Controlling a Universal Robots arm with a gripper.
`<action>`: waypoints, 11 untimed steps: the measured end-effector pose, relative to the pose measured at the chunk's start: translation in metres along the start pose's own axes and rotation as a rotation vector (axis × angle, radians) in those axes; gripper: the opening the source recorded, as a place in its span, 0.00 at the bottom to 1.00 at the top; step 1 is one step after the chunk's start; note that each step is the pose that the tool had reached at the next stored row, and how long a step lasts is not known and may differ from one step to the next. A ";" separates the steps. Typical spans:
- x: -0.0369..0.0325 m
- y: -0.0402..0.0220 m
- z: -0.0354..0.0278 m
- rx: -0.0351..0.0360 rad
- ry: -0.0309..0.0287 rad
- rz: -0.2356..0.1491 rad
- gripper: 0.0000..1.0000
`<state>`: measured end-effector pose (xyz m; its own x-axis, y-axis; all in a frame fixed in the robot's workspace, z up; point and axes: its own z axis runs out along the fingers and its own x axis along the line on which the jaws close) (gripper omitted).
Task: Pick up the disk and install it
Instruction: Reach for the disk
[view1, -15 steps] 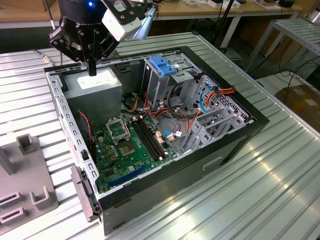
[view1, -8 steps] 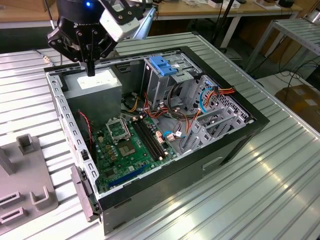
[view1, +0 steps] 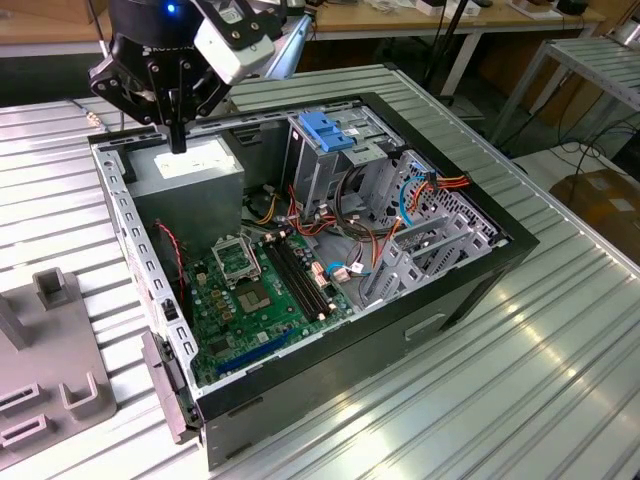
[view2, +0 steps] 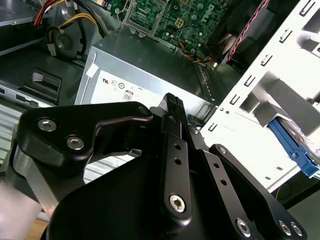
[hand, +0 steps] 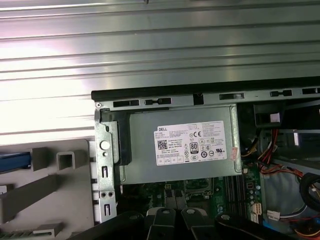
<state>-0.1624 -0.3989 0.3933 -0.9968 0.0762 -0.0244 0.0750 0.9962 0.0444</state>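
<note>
The disk shows as a bright blue frame edge (view2: 294, 148) past the case's pale side wall in the second wrist view, and as a blue sliver (hand: 14, 161) on the grey holder in the first wrist view. My gripper (view1: 178, 146) hangs over the back corner of the open computer case, just above the grey box with a white label (view1: 195, 172). Its fingers are shut together with nothing between them, and they also appear in both wrist views (view2: 171, 101) (hand: 173, 214). The disk lies off to the side, apart from the gripper.
The open case (view1: 470, 290) holds a green motherboard (view1: 255, 290), coloured cables and a tall metal cage with a blue latch (view1: 326, 131). A grey holder fixture (view1: 50, 370) stands on the ribbed metal table (view1: 540, 380) at the exterior view's left.
</note>
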 end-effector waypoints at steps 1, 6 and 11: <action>0.0009 -0.0001 0.0000 0.0000 0.0000 0.000 0.10; 0.0042 -0.0003 -0.0001 0.0000 0.0000 0.000 0.10; 0.0070 -0.0005 -0.0002 0.0000 0.0000 0.000 0.10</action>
<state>-0.1694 -0.3989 0.3933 -0.9968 0.0762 -0.0245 0.0751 0.9962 0.0444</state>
